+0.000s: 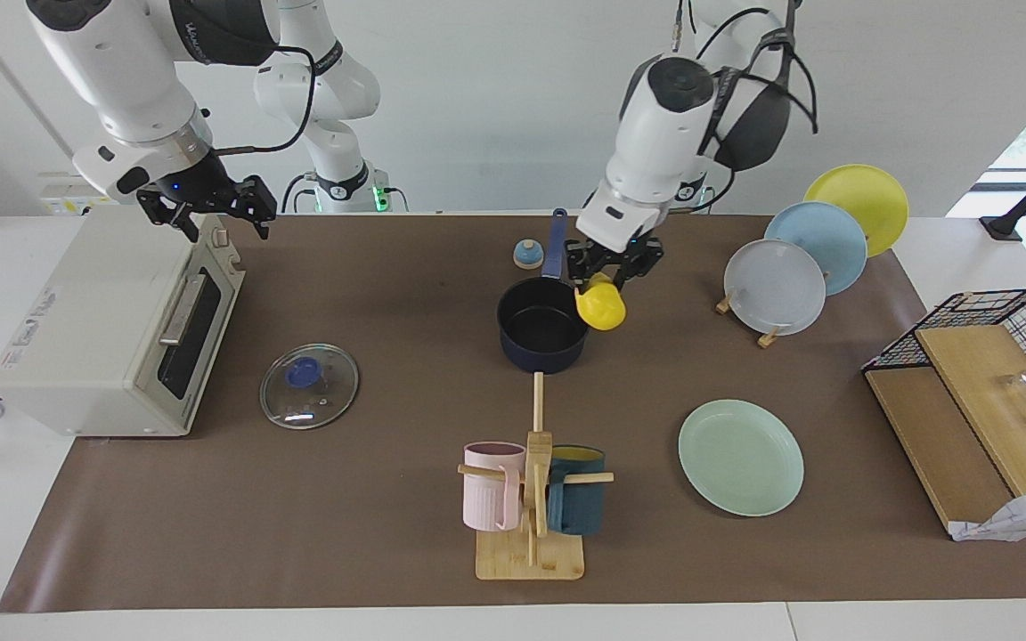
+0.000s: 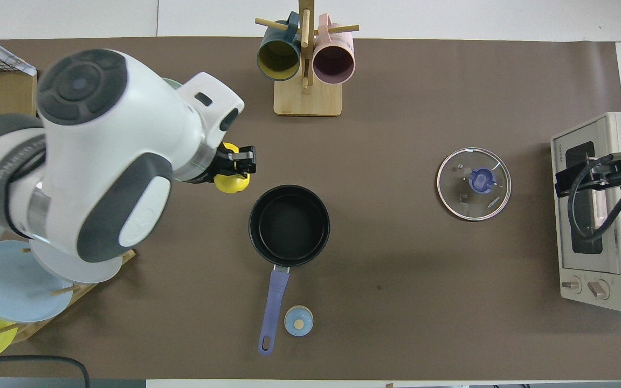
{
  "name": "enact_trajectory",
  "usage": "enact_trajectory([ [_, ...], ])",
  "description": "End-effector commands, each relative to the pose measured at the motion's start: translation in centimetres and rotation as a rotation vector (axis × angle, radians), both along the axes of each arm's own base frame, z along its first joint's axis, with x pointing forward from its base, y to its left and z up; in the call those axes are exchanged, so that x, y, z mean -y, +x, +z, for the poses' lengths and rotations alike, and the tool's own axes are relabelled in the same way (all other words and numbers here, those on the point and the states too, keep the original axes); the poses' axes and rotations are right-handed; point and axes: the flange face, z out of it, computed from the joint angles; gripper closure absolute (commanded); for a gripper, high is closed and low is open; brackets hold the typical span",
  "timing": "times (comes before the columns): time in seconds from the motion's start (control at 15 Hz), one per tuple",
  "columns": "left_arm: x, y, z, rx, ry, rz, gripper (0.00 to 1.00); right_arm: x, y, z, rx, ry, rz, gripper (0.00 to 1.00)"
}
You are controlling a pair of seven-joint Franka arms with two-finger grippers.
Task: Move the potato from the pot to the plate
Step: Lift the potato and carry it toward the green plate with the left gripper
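Observation:
My left gripper (image 1: pixel 604 283) is shut on the yellow potato (image 1: pixel 601 306) and holds it in the air just beside the rim of the navy pot (image 1: pixel 541 331), toward the left arm's end. In the overhead view the potato (image 2: pixel 232 183) shows under the gripper (image 2: pixel 234 167), next to the pot (image 2: pixel 289 224), whose black inside holds nothing. The mint-green plate (image 1: pixel 740 457) lies flat, farther from the robots than the pot; in the overhead view my left arm hides nearly all of it. My right gripper (image 1: pixel 210 206) waits over the toaster oven (image 1: pixel 112 334).
A glass lid (image 1: pixel 309 385) lies between pot and oven. A mug rack (image 1: pixel 531 503) with a pink and a teal mug stands farther out. A plate stand (image 1: pixel 776 287) holds grey-white, blue and yellow plates. A small blue knob (image 1: pixel 527 255) lies by the pot's handle. A wire basket (image 1: pixel 994 356) is at the left arm's end.

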Motion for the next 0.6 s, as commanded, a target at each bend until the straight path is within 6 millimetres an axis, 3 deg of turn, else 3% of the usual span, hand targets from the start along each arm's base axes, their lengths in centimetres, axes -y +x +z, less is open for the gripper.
enact_trajectory([
  [0.0, -6.4, 6.2, 0.6, -0.002, -0.036, -0.042, 1.00, 0.1, -0.3, 0.4, 0.012, 0.006, -0.018, 0.00],
  [0.13, -11.6, 9.3, 0.0, 0.039, -0.040, -0.079, 1.00, -0.3, -0.2, 0.4, 0.014, 0.006, -0.012, 0.00],
  [0.33, -17.1, 13.8, -3.7, 0.107, -0.041, -0.121, 1.00, -0.6, -0.1, 0.3, 0.020, 0.000, -0.004, 0.00],
  [0.53, -19.5, 17.0, -9.0, 0.166, -0.030, -0.121, 1.00, 0.1, -0.2, 0.1, 0.002, 0.005, -0.015, 0.00],
])
